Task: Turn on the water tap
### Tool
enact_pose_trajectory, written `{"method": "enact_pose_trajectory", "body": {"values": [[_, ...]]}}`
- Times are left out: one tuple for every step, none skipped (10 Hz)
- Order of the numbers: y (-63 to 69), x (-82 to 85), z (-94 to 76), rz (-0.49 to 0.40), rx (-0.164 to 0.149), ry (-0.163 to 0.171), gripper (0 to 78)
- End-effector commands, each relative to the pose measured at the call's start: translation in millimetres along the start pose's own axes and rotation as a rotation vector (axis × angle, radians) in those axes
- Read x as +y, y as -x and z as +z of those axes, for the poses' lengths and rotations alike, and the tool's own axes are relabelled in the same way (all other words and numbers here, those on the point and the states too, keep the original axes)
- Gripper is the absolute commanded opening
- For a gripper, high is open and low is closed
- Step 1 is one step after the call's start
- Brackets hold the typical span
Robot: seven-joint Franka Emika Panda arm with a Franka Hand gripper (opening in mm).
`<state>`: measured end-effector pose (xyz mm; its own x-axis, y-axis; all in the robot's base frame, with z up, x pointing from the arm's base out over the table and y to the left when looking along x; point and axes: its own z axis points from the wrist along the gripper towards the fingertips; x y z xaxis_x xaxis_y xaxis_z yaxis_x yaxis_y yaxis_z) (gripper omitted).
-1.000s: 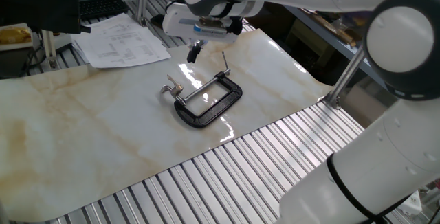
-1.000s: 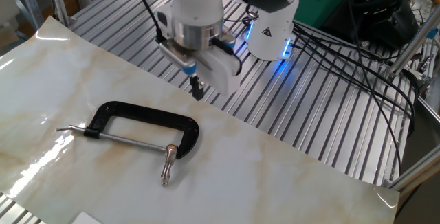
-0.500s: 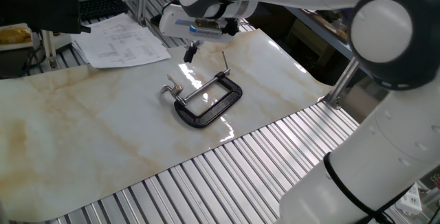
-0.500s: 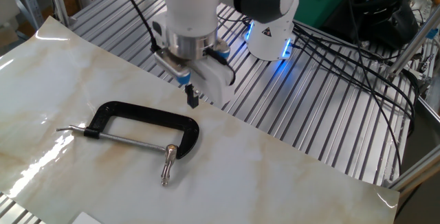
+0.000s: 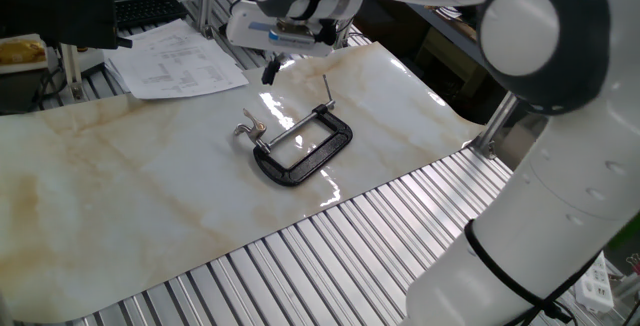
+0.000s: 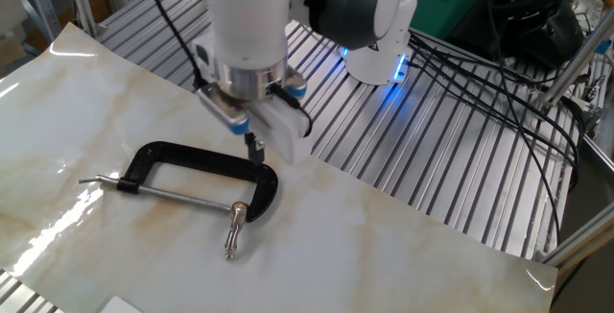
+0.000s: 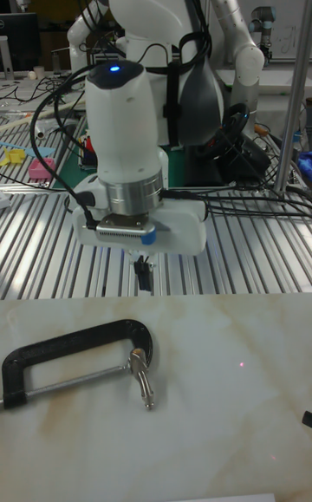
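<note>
The water tap (image 5: 248, 126) is a small shiny silver fitting with a short lever. It sits at the jaw end of a black C-clamp (image 5: 290, 176) lying flat on the marble-patterned sheet. The tap (image 6: 233, 228) also shows in the other fixed view, and the tap (image 7: 141, 378) in the tall view. My gripper (image 5: 270, 69) hangs above the sheet, high over the clamp's tap end and apart from the tap. Its thin black fingers are shut on nothing. In the other fixed view the gripper (image 6: 253, 148) lines up over the clamp's (image 6: 192, 157) curved back. In the tall view the gripper (image 7: 143, 275) hangs above the clamp (image 7: 87, 333).
The marble sheet (image 5: 120, 186) lies on a slatted metal table (image 6: 451, 159). Papers (image 5: 180, 61) sit at the back left. The robot base (image 6: 379, 54) glows blue, with cables (image 6: 499, 73) trailing beside it. A metal post (image 5: 500, 116) stands at the sheet's right corner.
My gripper has moved towards the tap and slightly down. Its fingers stayed shut. Clamp and tap have not moved.
</note>
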<state>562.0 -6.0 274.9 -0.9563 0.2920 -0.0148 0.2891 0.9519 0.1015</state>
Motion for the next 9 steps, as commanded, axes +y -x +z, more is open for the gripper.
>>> {"method": "enact_pose_trajectory", "body": {"values": [[14.9,-0.3,1.3,0.012,0.004,0.002,0.0],[17.6,-0.1,0.8,0.015,0.003,0.001,0.0],[17.6,-0.1,0.8,0.016,0.003,0.001,0.0],[17.6,-0.3,1.3,0.024,0.001,0.0,0.0],[17.6,-0.5,1.8,0.024,-0.003,-0.002,0.0],[17.7,-0.6,1.9,0.024,-0.009,0.0,0.0],[17.7,-0.6,1.9,0.022,-0.016,0.007,0.0],[17.7,-0.6,1.9,0.015,-0.036,0.013,0.0],[17.7,-0.6,1.9,0.017,-0.042,0.016,0.0]]}}
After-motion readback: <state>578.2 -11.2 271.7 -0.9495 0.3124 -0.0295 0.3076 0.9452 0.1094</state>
